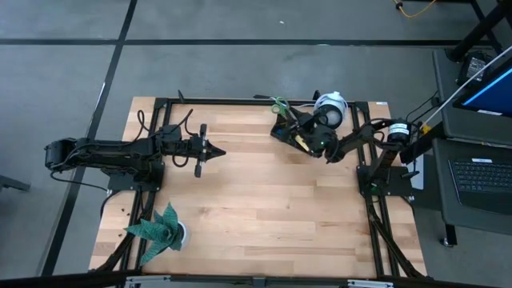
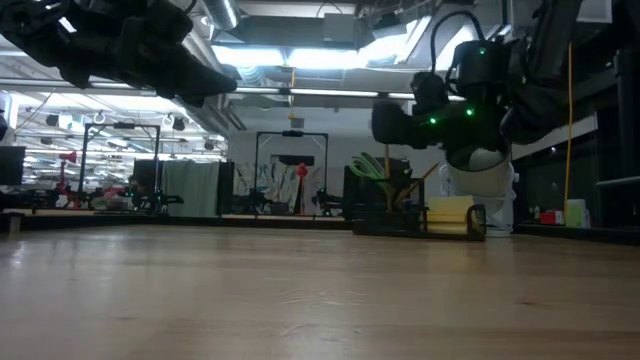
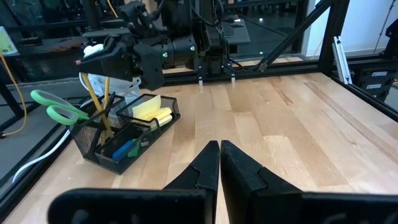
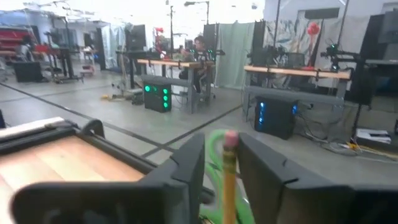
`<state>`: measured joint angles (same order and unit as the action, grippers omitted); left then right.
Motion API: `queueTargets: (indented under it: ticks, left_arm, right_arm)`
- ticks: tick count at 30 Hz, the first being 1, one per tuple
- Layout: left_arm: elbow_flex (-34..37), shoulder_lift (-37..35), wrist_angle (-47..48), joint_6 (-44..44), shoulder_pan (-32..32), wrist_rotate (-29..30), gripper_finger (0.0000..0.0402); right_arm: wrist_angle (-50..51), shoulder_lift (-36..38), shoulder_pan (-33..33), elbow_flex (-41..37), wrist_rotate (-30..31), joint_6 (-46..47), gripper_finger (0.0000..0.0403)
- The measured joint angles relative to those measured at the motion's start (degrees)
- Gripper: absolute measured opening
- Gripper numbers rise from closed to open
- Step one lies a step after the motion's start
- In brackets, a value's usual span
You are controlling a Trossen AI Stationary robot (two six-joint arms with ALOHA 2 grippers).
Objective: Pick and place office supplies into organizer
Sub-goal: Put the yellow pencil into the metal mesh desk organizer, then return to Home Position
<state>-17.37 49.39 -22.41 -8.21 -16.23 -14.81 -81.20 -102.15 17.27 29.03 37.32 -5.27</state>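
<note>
The black mesh organizer (image 3: pixel 124 134) stands at the table's far right, beside my right arm. In it are green-handled scissors (image 3: pixel 56 109), a yellow sticky-note pad (image 3: pixel 152 111), a blue block (image 3: pixel 124 149) and yellow pencils (image 3: pixel 99 106) that stand upright. My right gripper (image 4: pixel 222 149) is open, level over the organizer's back (image 1: pixel 300 132), with one pencil's eraser end between its fingers. My left gripper (image 1: pixel 218 152) hangs shut above the table's left half, pointing at the organizer with nothing in it. My right gripper has the pencil's pink eraser end (image 4: pixel 229 139) upright between its two fingers. A gap with green scissor handle behind it shows between the pencil and one finger (image 4: pixel 189 165). Whether the other finger (image 4: pixel 264 171) touches the pencil, I cannot tell.
A round white device (image 1: pixel 330 108) stands just behind the organizer. A green paper plant (image 1: pixel 164 228) sits at the near left corner. Black frame rails (image 1: pixel 240 102) edge the table. Bare wood (image 1: pixel 272 200) lies between the arms and toward the near edge.
</note>
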Motion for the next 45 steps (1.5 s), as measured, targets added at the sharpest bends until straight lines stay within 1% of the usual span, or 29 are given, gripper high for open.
queueTargets:
  ticks: [4,8,11,14,16,18,20,25,28,31,36,38,42,45]
  left_arm:
    - [0.0,0.0,0.0,0.0,0.0,0.0,0.0016]
    - [0.0,-0.1,0.0,-0.6,-0.1,0.2,0.0017]
    - [0.0,-1.4,-0.2,-0.7,-0.8,0.8,0.0015]
    - [0.0,-3.0,0.0,0.0,-1.5,0.8,0.0011]
    - [0.0,-4.3,-0.2,0.0,-2.1,0.9,0.0008]
    - [0.0,-5.7,0.2,0.4,-2.9,0.8,0.0003]
    - [0.0,-6.9,-0.1,0.8,-3.8,0.8,0.0002]
    - [0.0,-10.0,0.5,0.9,-6.4,0.8,0.0002]
    - [0.0,-12.7,1.9,0.6,-8.5,0.8,0.0001]
    - [0.0,-16.5,4.3,0.5,-10.5,0.8,0.0002]
    - [0.0,-23.6,10.6,-1.8,-13.7,0.8,0.0002]
    - [0.0,-26.0,13.1,-1.4,-14.4,0.8,0.0002]
    - [0.0,-29.8,18.2,-1.4,-14.6,1.2,0.0001]
    - [0.9,-31.8,18.2,-0.8,-14.6,3.4,0.0002]
  right_arm:
    - [0.0,0.0,-1.5,2.2,0.0,-1.8,0.0124]
    - [0.9,1.2,-3.9,4.0,0.0,-7.3,0.0128]
    - [3.7,4.1,-6.7,4.0,0.1,-9.0,0.0118]
    - [6.5,9.0,-9.7,3.6,0.6,-10.7,0.0088]
    - [10.4,13.2,-11.6,3.5,1.0,-11.6,0.0057]
    - [16.7,17.8,-13.5,3.5,1.0,-11.5,0.0021]
    - [23.8,22.4,-15.3,3.5,1.0,-9.8,0.0009]
    - [39.5,31.4,-19.9,3.5,1.0,-5.4,0.0006]
    - [46.3,35.4,-23.1,3.4,1.0,-3.7,0.0006]
    - [52.2,38.6,-26.6,3.4,-1.3,-2.5,0.0004]
    - [57.6,42.9,-32.1,3.4,-1.6,-1.6,0.0003]
    - [59.8,44.5,-33.8,3.4,-1.6,-1.1,0.0003]
    - [66.3,47.9,-35.6,3.4,-1.6,1.1,0.0002]
    - [69.9,50.0,-36.1,3.4,-1.6,4.8,0.0002]
